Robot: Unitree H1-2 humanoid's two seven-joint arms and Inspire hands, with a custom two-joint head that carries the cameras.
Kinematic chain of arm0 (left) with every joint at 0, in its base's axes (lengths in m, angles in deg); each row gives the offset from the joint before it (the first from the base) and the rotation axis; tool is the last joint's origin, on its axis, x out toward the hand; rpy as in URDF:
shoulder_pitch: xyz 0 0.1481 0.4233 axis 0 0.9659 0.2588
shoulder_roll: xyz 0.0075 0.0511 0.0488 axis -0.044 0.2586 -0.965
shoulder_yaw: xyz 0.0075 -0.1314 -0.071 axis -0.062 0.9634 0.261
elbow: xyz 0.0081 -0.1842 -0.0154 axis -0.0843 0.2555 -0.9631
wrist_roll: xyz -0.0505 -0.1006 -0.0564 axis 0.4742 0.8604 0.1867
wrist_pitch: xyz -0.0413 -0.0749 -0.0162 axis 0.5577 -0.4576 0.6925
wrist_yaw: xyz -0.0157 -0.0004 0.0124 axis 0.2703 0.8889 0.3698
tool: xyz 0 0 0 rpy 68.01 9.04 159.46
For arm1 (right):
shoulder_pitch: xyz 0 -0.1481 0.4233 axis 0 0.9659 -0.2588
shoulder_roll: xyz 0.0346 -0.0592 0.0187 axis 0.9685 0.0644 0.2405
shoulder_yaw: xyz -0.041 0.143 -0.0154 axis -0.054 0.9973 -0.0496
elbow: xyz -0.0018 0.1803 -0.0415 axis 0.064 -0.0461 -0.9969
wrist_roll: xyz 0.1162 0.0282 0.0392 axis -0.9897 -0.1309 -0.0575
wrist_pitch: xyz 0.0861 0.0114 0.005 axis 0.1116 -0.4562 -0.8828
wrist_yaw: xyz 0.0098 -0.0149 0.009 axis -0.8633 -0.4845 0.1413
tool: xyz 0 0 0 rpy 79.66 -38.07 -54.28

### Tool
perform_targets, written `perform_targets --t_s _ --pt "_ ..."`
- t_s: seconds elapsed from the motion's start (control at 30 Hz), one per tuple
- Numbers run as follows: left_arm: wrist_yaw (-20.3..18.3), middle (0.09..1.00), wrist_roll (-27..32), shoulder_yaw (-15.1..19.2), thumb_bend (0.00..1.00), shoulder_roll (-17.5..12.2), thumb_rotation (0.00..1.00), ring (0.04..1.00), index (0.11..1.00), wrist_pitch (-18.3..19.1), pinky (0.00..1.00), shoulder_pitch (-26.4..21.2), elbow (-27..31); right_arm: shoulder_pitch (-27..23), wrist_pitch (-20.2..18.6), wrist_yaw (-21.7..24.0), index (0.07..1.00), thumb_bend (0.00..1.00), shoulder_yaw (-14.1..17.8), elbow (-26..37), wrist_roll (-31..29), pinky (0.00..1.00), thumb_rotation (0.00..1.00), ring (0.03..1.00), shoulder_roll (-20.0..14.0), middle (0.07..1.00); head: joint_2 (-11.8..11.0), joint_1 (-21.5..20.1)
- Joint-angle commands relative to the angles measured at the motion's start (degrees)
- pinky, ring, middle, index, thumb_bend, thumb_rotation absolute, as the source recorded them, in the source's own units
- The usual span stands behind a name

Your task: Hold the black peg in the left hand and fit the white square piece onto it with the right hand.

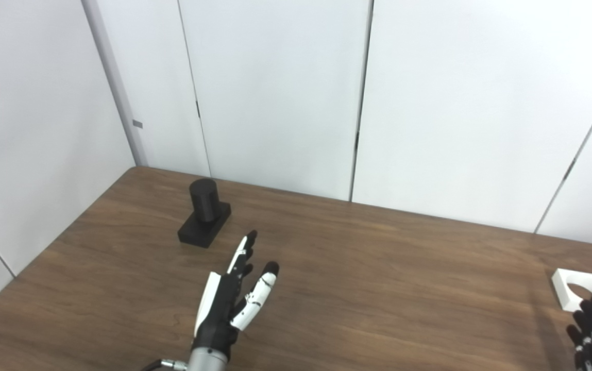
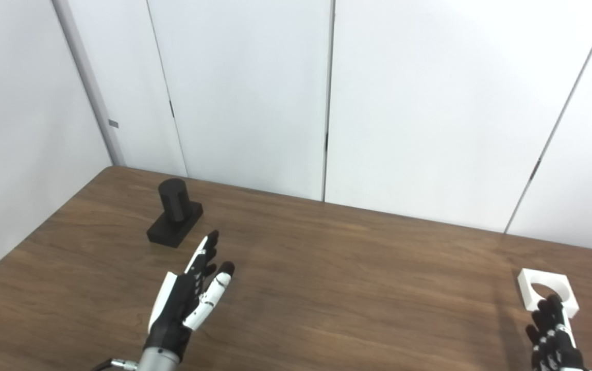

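**Black peg and white piece both still on the table**

Black and upright, the peg [image 1: 203,200] stands on its flat base at the far left of the wooden table [image 1: 378,288], untouched. Just short of it, the left hand [image 1: 231,296] is held edge-up with fingers straight and thumb apart, holding nothing, a pose that seems made for closing round the peg. Well apart, at the right edge, lies the white square piece [image 2: 547,296], its round hole facing up. The right hand [image 2: 553,335] reaches its near side, fingertips at or over it; they do not grip it.
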Motion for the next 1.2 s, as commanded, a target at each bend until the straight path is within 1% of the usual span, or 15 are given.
perform_targets --t_s 0.0,0.1,0.23,0.3,0.33,0.4,0.47,0.57,0.67,0.7,0.8,0.9,0.97,1.1,1.17 --pt "-0.11 0.963 -1.76 1.37 0.44 -1.91 0.64 0.978 0.968 0.82 0.98 -1.45 2.60 4.00 -0.08 0.34 1.000 0.72 0.00 -4.13 -0.30 1.00 1.00 1.000 0.82 0.994 0.01 0.06" --pt "-0.45 0.953 -4.44 2.55 0.48 -3.97 0.60 0.961 0.951 2.10 0.94 -2.42 3.06 4.00 0.14 0.22 1.000 0.72 -0.09 -4.13 -0.02 1.00 1.00 1.000 0.95 0.993 -0.23 -0.37" --pt "-0.76 0.967 -5.07 4.60 0.54 -5.39 0.62 0.955 0.951 4.37 0.89 -3.68 2.96 4.01 0.13 -0.18 1.000 0.68 -0.14 -3.95 0.46 1.00 1.00 1.000 1.24 0.986 -0.43 -0.54" --pt "-0.59 0.979 -5.20 5.60 0.56 -5.87 0.60 0.971 0.948 5.31 0.92 -4.57 2.22 3.98 -0.59 -0.64 1.000 0.67 -0.07 -3.52 0.56 1.00 1.00 1.000 1.63 0.972 -0.40 -0.45" --pt "-0.39 0.988 -5.83 5.94 0.59 -6.15 0.60 0.979 0.947 5.65 0.94 -4.99 1.72 3.96 -0.84 -0.71 1.000 0.67 -0.04 -3.33 0.49 1.00 1.00 1.000 1.79 0.969 -0.42 -0.44" --pt "0.58 0.987 -8.98 6.11 0.67 -6.93 0.59 0.976 0.939 6.32 0.94 -5.79 0.43 3.99 -1.19 -0.74 1.000 0.67 -0.04 -3.24 0.57 1.00 1.00 1.000 1.91 0.966 -0.43 -0.56" --pt "1.27 0.991 -12.91 6.00 0.74 -7.84 0.61 0.977 0.945 8.02 0.93 -6.73 -1.10 3.98 -1.27 -0.66 1.000 0.67 -0.07 -3.22 0.60 1.00 1.00 1.000 1.96 0.966 -0.49 -0.79" --pt "2.69 0.975 -19.46 5.46 0.88 -9.56 0.60 0.940 0.946 9.59 0.85 -8.33 -4.50 4.06 -1.55 -0.75 1.000 0.66 -0.17 -2.99 1.17 1.00 1.00 1.000 1.84 0.961 -0.43 -0.82" --pt "4.09 0.972 -24.10 4.79 0.93 -11.26 0.58 0.948 0.947 9.37 0.84 -9.52 -7.98 3.98 -1.45 -0.83 1.000 0.67 -0.19 -3.19 1.74 1.00 1.00 1.000 1.77 0.953 -0.43 -0.82" --pt "4.44 0.970 -25.21 4.65 0.96 -11.59 0.57 0.962 0.945 9.42 0.88 -9.81 -8.72 3.98 -1.39 -0.73 1.000 0.66 -0.17 -3.16 1.70 1.00 1.00 1.000 1.75 0.956 -0.16 -1.03" --pt "5.86 0.967 -28.31 4.16 0.98 -12.52 0.58 0.980 0.944 9.49 0.95 -10.92 -11.42 4.08 -1.43 -0.48 1.000 0.67 -0.28 -2.86 1.96 1.00 1.00 1.000 1.64 0.960 -0.09 -1.01" --pt "6.14 0.971 -32.34 3.51 0.99 -13.66 0.60 0.992 0.943 11.00 0.99 -12.41 -14.27 4.31 -1.64 -0.52 1.000 0.67 -0.32 -2.50 2.13 1.00 1.00 1.000 1.76 0.955 -0.13 -0.99" --pt "6.26 0.982 -34.07 3.35 1.00 -13.93 0.61 0.998 0.947 11.50 1.00 -13.04 -15.49 4.39 -1.99 -0.60 1.000 0.68 -0.37 -2.30 2.30 1.00 1.00 1.000 1.76 0.957 -0.08 -1.01" --pt "6.19 0.999 -38.20 3.29 1.00 -13.91 0.65 1.000 0.954 11.72 1.00 -14.22 -18.03 4.56 -2.76 -0.75 1.000 0.68 -0.44 -1.73 2.78 1.00 1.00 1.000 1.77 0.950 0.11 -0.96" --pt "6.66 1.000 -39.52 2.89 0.99 -14.30 0.65 1.000 0.956 11.68 1.00 -14.99 -19.81 4.58 -2.57 -0.64 1.000 0.68 -0.36 -1.81 2.76 1.00 1.00 1.000 1.77 0.946 0.22 -1.02"
